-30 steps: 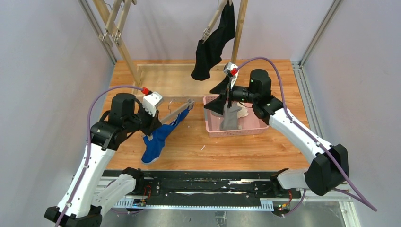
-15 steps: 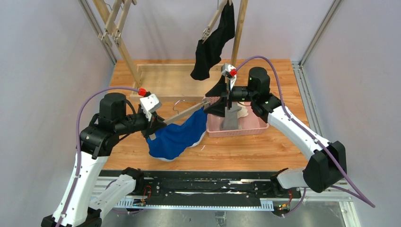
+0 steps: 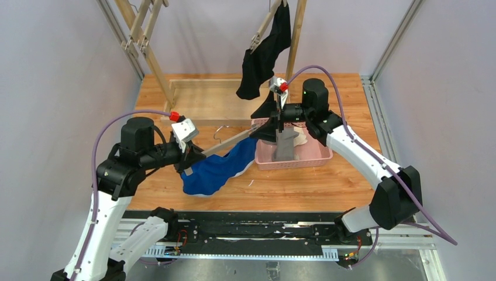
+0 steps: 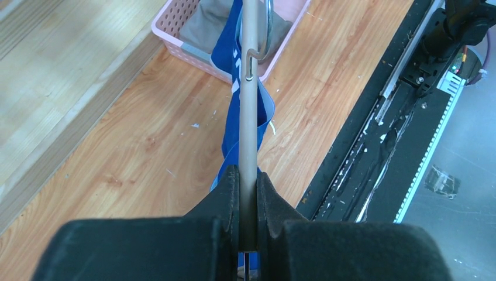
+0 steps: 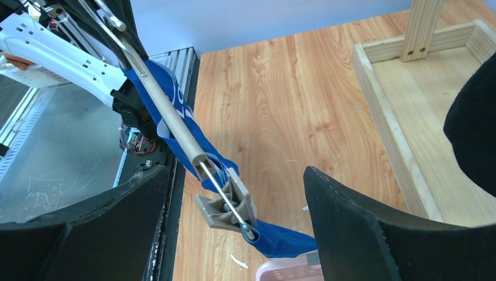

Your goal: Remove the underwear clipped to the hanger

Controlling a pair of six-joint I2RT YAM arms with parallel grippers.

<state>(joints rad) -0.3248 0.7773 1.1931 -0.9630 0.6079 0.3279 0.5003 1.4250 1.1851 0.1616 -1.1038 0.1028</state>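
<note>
Blue brief (image 3: 216, 174) on its hanger (image 3: 231, 140) now stretches to the right gripper (image 5: 236, 181), wide around the end clip (image 5: 225, 206): unclipping looks next. Left gripper (image 4: 248, 187) clamps the hanger.

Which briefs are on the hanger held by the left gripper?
The bright blue fabric briefs; the black pair hangs behind, the grey pair lies in the pink plastic basket.

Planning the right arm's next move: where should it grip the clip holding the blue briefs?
Likely pinch the tan clip across its flat sides, at the hanger bar's end, just above the blue briefs. Come straight in the way the open right gripper already faces: the clip sits between its fingers, and the left gripper holds the bar.
</note>
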